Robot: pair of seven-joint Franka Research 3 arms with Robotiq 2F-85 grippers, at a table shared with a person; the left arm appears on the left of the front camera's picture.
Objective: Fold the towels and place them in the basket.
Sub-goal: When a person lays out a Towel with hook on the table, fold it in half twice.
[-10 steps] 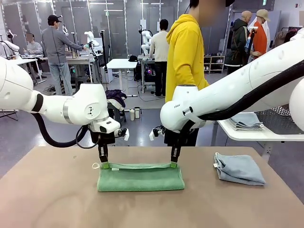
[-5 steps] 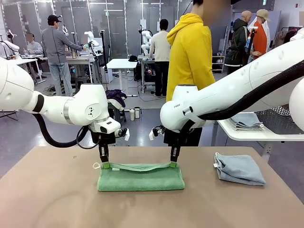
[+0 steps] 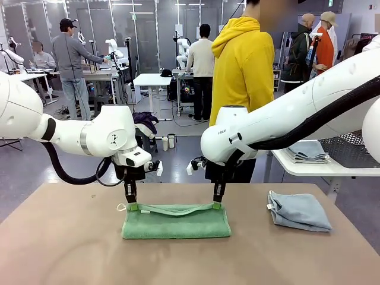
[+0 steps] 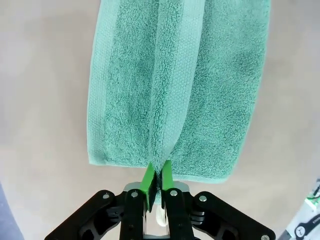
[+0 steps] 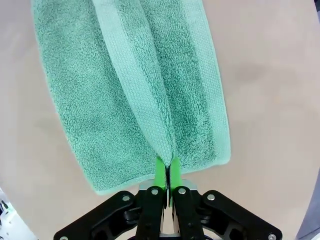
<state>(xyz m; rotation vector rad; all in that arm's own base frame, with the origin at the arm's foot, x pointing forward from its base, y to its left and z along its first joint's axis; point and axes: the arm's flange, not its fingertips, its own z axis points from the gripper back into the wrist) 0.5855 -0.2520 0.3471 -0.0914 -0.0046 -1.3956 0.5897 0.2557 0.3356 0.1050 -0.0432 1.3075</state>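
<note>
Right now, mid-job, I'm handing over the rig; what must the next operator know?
Grippers: left gripper shut on the green towel at its far left corner; right gripper shut on its far right corner; that edge is lifted off the table.
Done: green towel partly folded; grey towel lies folded to its right.
The basket is on the side table.
Left: finish the green fold, put both towels in the basket.
</note>
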